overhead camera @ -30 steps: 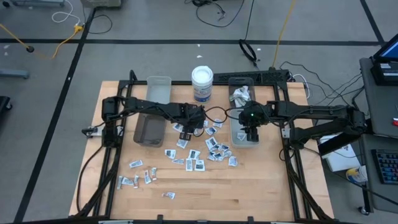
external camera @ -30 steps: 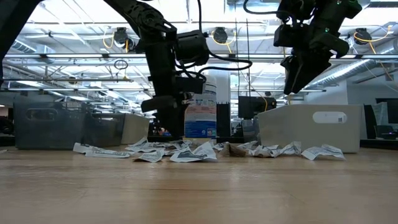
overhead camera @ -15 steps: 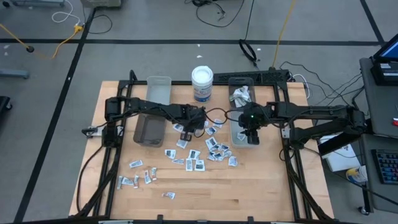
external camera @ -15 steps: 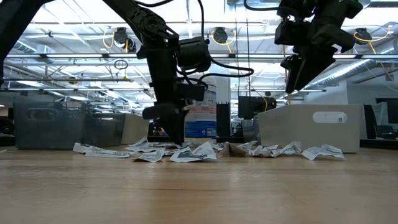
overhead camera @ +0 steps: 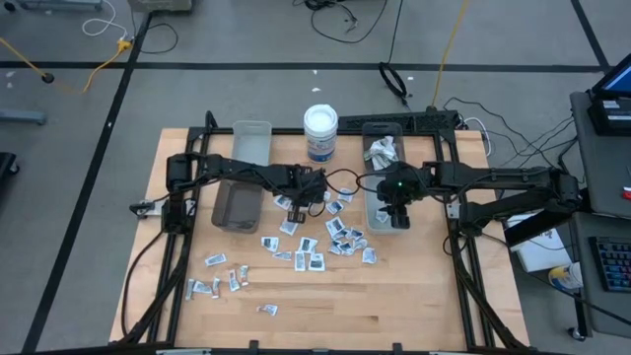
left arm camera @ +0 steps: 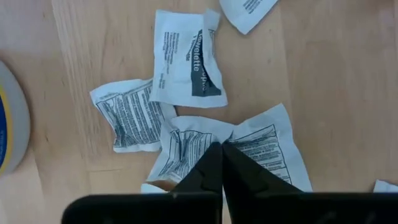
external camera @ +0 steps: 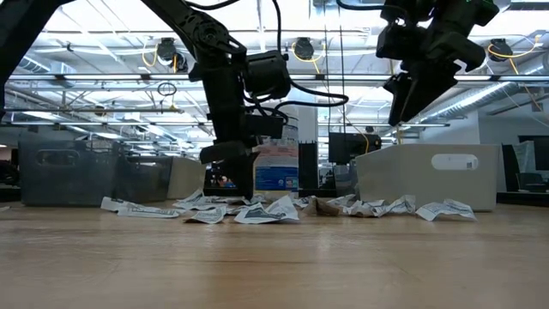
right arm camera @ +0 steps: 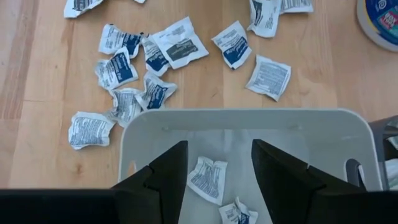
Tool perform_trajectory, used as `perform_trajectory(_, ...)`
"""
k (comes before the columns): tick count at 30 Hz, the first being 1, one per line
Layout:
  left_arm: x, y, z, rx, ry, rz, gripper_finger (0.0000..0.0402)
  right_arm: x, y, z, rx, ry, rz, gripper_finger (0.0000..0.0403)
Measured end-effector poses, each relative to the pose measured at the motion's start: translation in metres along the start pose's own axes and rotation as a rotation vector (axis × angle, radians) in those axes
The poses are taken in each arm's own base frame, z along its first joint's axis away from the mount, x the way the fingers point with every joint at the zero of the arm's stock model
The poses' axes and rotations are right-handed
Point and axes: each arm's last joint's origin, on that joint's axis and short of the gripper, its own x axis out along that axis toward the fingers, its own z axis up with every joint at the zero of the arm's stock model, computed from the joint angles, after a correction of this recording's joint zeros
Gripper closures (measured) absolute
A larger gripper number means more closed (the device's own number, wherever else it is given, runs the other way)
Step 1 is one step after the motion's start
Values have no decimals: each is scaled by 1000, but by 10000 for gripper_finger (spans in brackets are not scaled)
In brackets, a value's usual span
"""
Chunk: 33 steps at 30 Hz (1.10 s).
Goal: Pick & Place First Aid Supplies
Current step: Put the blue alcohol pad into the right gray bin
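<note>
First aid packets, white with dark print, lie scattered on the wooden table, most of them in the middle and some at the near left. My left gripper is down among the middle packets, its fingers shut where two packets meet. My right gripper hangs open, high above the near end of the light grey bin. Two packets lie on the bin's floor below it. My left gripper's fingertips are closed from above, slanting down, on the spot where the edges of two packets meet. Which of the two lies between the fingers, or whether both do, cannot be told. Both packets lie flat on the table.
A white round tub with a blue label stands at the far middle, just beyond my left gripper. A clear bin and a dark grey bin stand at the left. The near part of the table holds only a few packets.
My left gripper has shut its fingers down among the middle packets, staying in place. The packets around it lie as before.
</note>
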Motion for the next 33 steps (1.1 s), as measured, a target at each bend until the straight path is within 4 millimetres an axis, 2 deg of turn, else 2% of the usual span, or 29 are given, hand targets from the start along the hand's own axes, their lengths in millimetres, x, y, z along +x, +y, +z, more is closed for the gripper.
perform_trajectory(5, -1, 0, -1, -48, 12, 2, 400, 0, 0, 1, -22, -7, 0, 232)
perform_trajectory(15, -44, 4, -1, -99, -58, 30, 401, 0, 0, 0, -21, -4, -2, 232)
perform_trajectory(18, -55, 1, -2, -112, -83, -43, 401, 0, 0, 1, -21, -7, -3, 232)
perform_trajectory(22, -62, -4, -6, -140, -193, -158, 401, 0, 0, 1, -15, -10, -4, 232)
perform_trajectory(28, -68, -17, -30, -186, -452, -214, 401, 0, -1, 2, -2, -25, -6, 232)
perform_trajectory(33, -68, -27, -51, -241, -646, -254, 401, -1, -2, 12, 56, -120, -17, 232)
